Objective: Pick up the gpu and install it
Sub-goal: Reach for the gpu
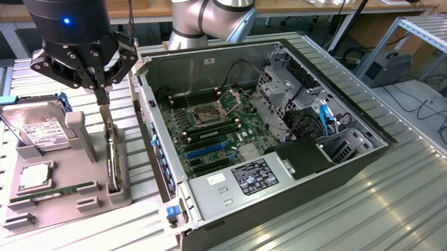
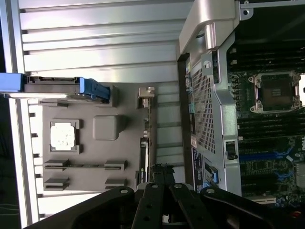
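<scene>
Hovering gripper [image 1: 103, 98] above upright gpu [image 1: 112, 152]

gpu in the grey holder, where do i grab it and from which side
Likely the top edge, from straight above: the gpu stands on edge in a slot of the grey holder, so its upper edge is free, with flat faces to pinch.

We take this for a robotics lab or an electronics workshop. A robot arm [image 1: 209, 21] and its gripper [image 1: 103, 100] hang over a ribbed metal table [image 1: 363, 209]. An opened computer case [image 1: 328, 172] lies beside a grey parts fixture [image 1: 63, 201]. Behind stand wooden benches [image 1: 150, 8] and an aluminium frame [image 1: 419, 31] (cables [image 1: 424, 107] trail across the floor).
</scene>
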You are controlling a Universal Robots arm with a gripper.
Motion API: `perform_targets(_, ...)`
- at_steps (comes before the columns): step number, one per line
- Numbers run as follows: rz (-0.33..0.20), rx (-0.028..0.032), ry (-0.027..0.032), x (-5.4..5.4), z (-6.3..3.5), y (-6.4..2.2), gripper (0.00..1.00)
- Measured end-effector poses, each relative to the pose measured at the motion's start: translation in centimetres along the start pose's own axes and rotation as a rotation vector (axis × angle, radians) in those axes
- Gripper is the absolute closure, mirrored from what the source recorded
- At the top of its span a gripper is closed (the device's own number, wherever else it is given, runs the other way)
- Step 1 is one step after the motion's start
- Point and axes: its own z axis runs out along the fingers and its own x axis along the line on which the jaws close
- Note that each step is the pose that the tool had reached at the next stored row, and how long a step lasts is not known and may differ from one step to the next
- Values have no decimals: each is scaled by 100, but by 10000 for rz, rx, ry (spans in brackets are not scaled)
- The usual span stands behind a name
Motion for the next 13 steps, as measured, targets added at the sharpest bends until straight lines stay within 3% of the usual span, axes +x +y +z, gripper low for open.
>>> perform_targets(13,0,0,0,34,6,-42,89)
